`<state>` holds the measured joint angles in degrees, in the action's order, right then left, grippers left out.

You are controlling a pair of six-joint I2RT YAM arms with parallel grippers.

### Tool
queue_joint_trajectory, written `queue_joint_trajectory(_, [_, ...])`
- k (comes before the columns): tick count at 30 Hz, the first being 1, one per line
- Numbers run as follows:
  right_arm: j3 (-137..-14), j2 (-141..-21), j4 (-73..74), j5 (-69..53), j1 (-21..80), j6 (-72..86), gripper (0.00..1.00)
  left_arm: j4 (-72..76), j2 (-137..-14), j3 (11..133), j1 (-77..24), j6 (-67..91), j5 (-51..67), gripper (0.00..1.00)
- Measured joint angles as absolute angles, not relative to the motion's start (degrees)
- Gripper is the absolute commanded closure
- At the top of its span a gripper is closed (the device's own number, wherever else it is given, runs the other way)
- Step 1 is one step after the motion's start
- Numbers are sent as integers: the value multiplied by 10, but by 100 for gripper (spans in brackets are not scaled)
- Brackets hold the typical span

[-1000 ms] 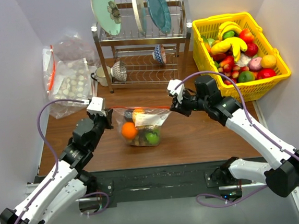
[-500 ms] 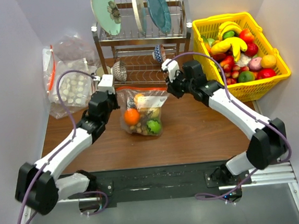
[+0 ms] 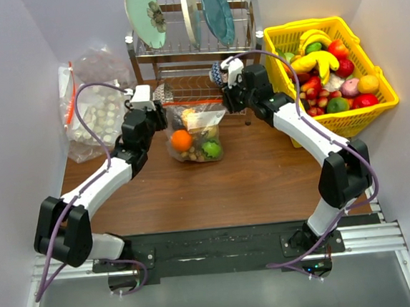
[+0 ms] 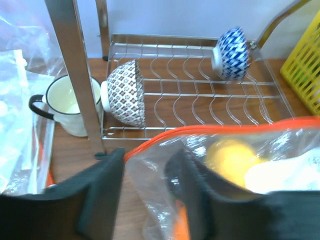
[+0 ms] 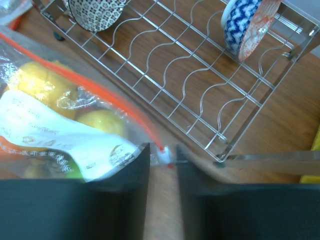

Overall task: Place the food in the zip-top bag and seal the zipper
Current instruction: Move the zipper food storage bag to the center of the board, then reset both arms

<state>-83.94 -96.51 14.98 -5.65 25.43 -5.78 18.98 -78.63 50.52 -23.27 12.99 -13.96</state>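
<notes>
Right wrist view: right pincer (image 5: pixel 162 160) opening around the zipper (image 5: pixel 127 120) end, left pincer (image 4: pixel 147 172) releasing the zip-top bag (image 3: pixel 192 129) before the dish rack (image 3: pixel 192 90); its white label (image 5: pixel 60 135) unreadable.

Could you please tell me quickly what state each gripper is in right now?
Left gripper: opening at one corner of the bag.
Right gripper: opening at the bag's other corner.

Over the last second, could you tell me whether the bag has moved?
Yes. The bag has moved toward the far side, much closer to the dish rack.
</notes>
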Motion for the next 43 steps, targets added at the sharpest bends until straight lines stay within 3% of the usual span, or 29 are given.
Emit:
queue_joint_trajectory(1, [-842, -965, 149, -53, 254, -54, 26, 194, -785, 505, -233, 130, -138, 27])
queue_joint_trajectory(2, [-844, -965, 147, -49, 254, -41, 20, 195, -781, 505, -233, 131, -137, 23])
queue_joint_trajectory(3, [-845, -964, 144, -39, 255, -25, 16, 195, -775, 505, -233, 133, -136, 20])
queue_joint_trajectory(4, [-845, -961, 142, -34, 255, -12, 10, 194, -767, 505, -233, 137, -135, 8])
queue_joint_trajectory(6, [-843, -952, 142, -20, 255, 10, 9, 187, -742, 503, -233, 141, -132, 0])
queue_joint_trajectory(15, [-795, -820, 189, 44, 255, 92, 6, 115, -610, 494, -233, 150, -106, 0])
queue_joint_trajectory(27, [-496, -503, 158, 118, 255, 183, 3, 28, -416, 373, -233, 199, -98, 0])
queue_joint_trajectory(43, [-441, -472, 217, 191, 255, 255, 1, 24, -365, 306, -233, 230, -82, 0])
